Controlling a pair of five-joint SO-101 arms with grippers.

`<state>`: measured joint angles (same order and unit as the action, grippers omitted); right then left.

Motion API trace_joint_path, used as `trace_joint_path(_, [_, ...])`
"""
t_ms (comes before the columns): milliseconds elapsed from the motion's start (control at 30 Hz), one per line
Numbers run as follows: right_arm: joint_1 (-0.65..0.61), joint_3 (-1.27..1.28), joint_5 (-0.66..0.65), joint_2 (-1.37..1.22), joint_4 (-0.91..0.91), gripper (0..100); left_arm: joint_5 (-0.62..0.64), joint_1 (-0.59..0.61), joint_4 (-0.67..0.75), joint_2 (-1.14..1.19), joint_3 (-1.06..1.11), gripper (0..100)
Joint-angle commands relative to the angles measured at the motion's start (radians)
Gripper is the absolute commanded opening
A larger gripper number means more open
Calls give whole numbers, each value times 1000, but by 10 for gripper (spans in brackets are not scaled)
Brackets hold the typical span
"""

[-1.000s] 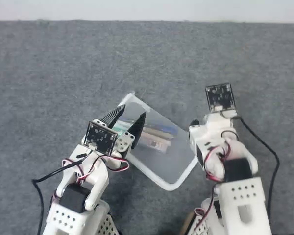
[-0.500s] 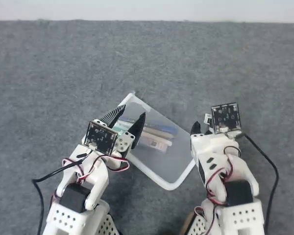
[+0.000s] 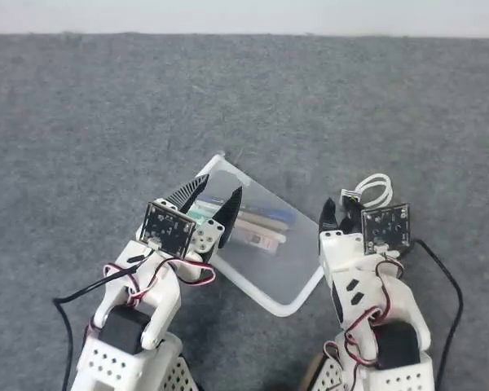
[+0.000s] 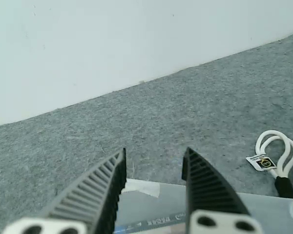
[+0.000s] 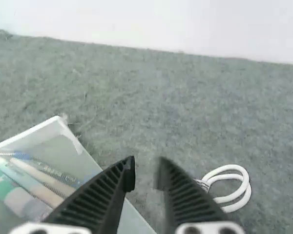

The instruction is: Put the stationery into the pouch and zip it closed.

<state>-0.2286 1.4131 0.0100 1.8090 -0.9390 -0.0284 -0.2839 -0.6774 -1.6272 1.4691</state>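
Here left claw (image 3: 219, 186), parted, overhangs the pouch's (image 3: 270, 273) edge.

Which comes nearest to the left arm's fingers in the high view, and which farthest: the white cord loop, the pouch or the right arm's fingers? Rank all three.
1. Pouch: right beneath the left arm's fingers, at its left end.
2. Right arm's fingers: by the pouch's right edge.
3. White cord loop: farther right, just beyond the right arm's fingers.

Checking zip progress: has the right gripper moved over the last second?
Yes. Against the unmoved pouch, the right gripper has drawn back toward its own base, uncovering a white cord loop.
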Motion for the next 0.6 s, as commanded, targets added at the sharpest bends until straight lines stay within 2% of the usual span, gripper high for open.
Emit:
trace_joint_path(0, [-12,3,12,7,45,14,14,6,31,-14,-5,181])
trace_joint_path(400, [-76,51,5,7,44,7,20,0,31,-14,-5,176])
trace_joint_path(567, [-81,51,5,7,50,7,14,-2,60,-14,1,63])
